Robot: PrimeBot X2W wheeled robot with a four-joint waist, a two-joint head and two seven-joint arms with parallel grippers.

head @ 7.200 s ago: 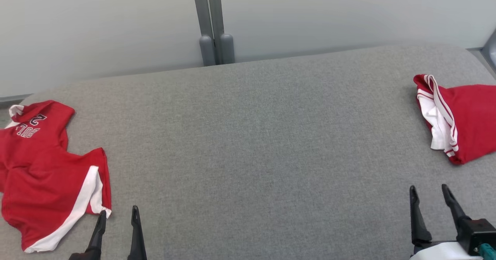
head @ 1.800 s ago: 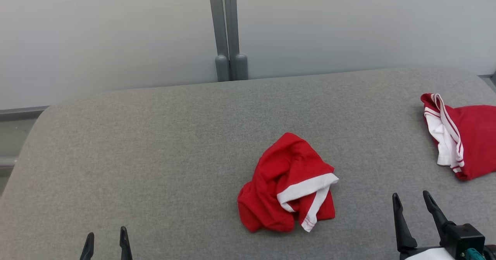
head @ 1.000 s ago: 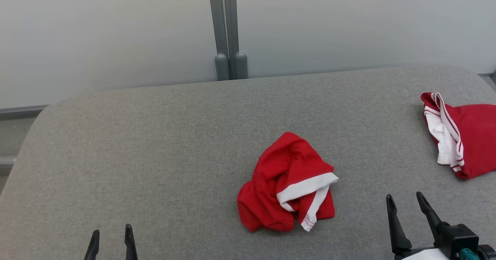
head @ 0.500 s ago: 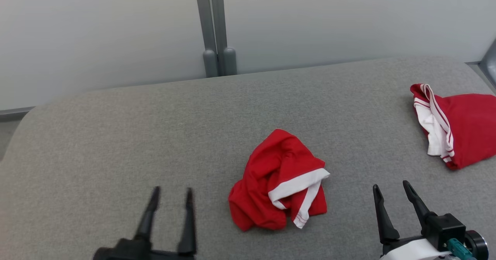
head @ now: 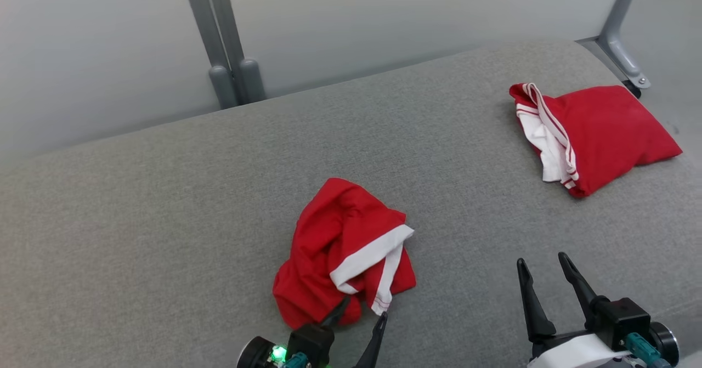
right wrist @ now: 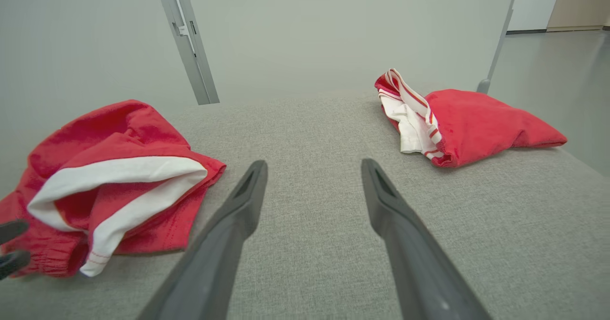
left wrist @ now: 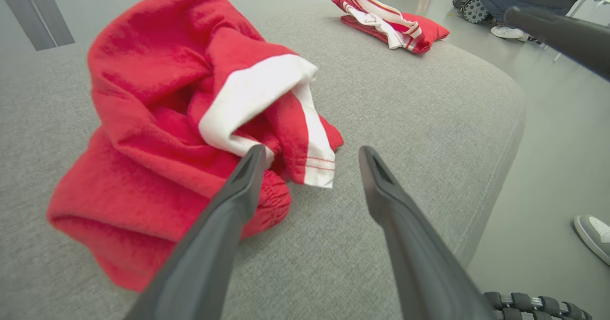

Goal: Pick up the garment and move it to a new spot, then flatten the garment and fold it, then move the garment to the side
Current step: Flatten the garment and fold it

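Observation:
A crumpled red garment [head: 343,250] with a white band lies bunched near the front middle of the grey padded surface [head: 164,192]. My left gripper [head: 362,316] stands open at its near edge, one finger by the elastic hem and the other beside the white corner. In the left wrist view the garment [left wrist: 162,119] lies just past the open left gripper [left wrist: 312,155], with nothing between the fingers. My right gripper [head: 540,266] is open over bare surface to the garment's right. The right wrist view has the garment [right wrist: 109,177] at its left and the right gripper [right wrist: 314,165] open.
A second red and white garment [head: 592,132] lies folded at the far right of the surface, also in the left wrist view [left wrist: 386,19] and the right wrist view [right wrist: 457,124]. A grey post [head: 219,44] rises behind. A person's shoe [left wrist: 593,234] rests on the floor beyond the surface's right edge.
The head camera has turned, shifting the whole picture. My left gripper has moved right to the crumpled garment's near edge, still open. The right gripper has moved a little to the right.

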